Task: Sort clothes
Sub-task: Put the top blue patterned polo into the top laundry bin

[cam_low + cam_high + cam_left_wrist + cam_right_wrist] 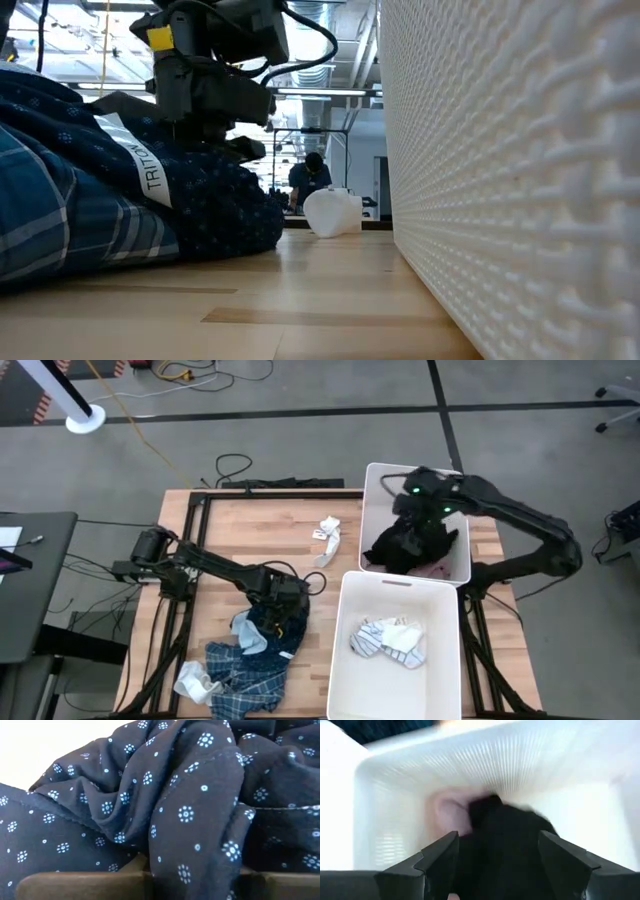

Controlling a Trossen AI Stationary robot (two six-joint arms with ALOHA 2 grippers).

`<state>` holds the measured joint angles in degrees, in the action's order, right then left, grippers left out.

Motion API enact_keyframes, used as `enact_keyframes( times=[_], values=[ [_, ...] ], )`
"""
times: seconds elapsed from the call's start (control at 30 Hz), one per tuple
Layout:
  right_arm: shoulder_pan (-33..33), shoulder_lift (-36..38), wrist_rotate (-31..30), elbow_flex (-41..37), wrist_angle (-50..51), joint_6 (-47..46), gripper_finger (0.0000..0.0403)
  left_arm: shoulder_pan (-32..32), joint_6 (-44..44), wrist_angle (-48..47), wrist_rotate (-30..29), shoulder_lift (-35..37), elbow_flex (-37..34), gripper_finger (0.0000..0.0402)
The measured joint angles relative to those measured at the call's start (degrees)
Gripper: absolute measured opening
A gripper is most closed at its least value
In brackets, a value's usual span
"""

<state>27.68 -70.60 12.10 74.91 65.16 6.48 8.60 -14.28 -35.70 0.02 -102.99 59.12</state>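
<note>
Left gripper [283, 603] pinches the navy dotted piece [165, 810] to lift it off the desk [260, 530], while right gripper [495, 865] (spread wide) releases the black shirt [412, 543] into the far bin [378, 485].

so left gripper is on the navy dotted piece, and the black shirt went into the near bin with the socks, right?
Not quite: the high view shows the black shirt in the far bin, under the right gripper. The socks lie alone in the near bin. The rest holds.
</note>
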Motion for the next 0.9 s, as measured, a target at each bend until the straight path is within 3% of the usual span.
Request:
enact_keyframes(
  times=[0.47,0.7,0.9],
  values=[
    [-4.3,13.1,-0.2,3.7,-8.8,0.2,0.0286,-0.6,1.3,-1.3,-2.7,15.5,-0.7,0.0056],
    [-7.0,13.5,-0.2,3.7,-9.1,-0.9,0.0286,-0.6,3.0,-1.0,-5.0,23.5,-0.6,0.0056],
    [-9.8,12.5,-0.2,3.6,-9.5,-1.0,0.0286,0.0,3.4,-1.2,-10.3,28.7,-0.6,0.0056]
  ],
)
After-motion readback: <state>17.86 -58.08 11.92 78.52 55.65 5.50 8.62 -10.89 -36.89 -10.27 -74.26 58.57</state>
